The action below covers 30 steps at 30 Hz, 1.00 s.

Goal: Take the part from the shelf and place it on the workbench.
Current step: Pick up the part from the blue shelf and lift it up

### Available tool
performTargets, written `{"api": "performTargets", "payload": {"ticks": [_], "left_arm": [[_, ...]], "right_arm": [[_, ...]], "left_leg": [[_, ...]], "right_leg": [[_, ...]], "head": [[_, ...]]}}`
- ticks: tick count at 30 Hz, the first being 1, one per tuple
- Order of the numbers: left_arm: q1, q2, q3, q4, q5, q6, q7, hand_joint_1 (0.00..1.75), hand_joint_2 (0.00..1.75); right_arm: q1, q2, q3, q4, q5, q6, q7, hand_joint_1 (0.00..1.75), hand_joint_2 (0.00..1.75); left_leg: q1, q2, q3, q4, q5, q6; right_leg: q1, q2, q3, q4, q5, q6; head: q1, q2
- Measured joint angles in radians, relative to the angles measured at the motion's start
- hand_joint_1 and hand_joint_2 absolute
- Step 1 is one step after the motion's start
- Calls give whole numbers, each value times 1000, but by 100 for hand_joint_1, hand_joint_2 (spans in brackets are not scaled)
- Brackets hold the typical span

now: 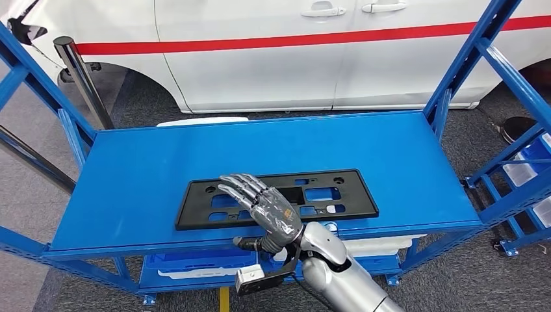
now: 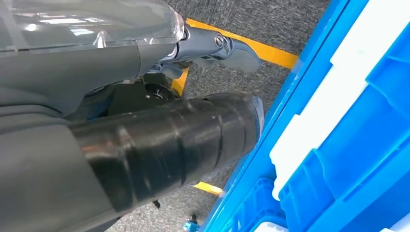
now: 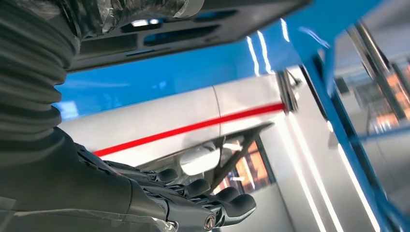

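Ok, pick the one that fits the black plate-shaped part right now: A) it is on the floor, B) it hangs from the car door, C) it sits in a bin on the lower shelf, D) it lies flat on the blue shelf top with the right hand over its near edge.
D: the black part lies flat on the blue shelf top, and the right hand is over its near edge.

One black plastic frame (image 1: 276, 197) lies on one blue shelf (image 1: 162, 162), and one robot hand (image 1: 263, 208) reaches over it. Behind stands one white car (image 1: 292, 58) with one red stripe (image 1: 260, 42) and two door handles (image 1: 323, 11). Two metal posts stand at the left.
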Motion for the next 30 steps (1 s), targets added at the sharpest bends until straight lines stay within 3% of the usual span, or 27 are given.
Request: {"api": "performTargets", "payload": {"ticks": [8, 24, 30], "left_arm": [[-2, 8, 0, 0, 0, 1, -2, 0, 0], [-3, 14, -11, 0, 0, 7, -1, 0, 0], [-3, 16, -21, 0, 0, 12, -1, 0, 0]], "right_arm": [[-88, -29, 50, 40, 29, 33, 46, 0, 175], [-119, -52, 79, 78, 32, 71, 69, 0, 175], [-132, -55, 95, 105, 27, 140, 74, 0, 175]], "left_leg": [[0, 0, 0, 3, 0, 0], [-1, 0, 0, 3, -1, 0], [-1, 0, 0, 3, -1, 0]], "right_leg": [[-1, 0, 2, -1, 0, 0], [-1, 0, 2, -1, 1, 1], [-1, 0, 2, -1, 1, 1]], "head": [[0, 0], [0, 0], [0, 0]]}}
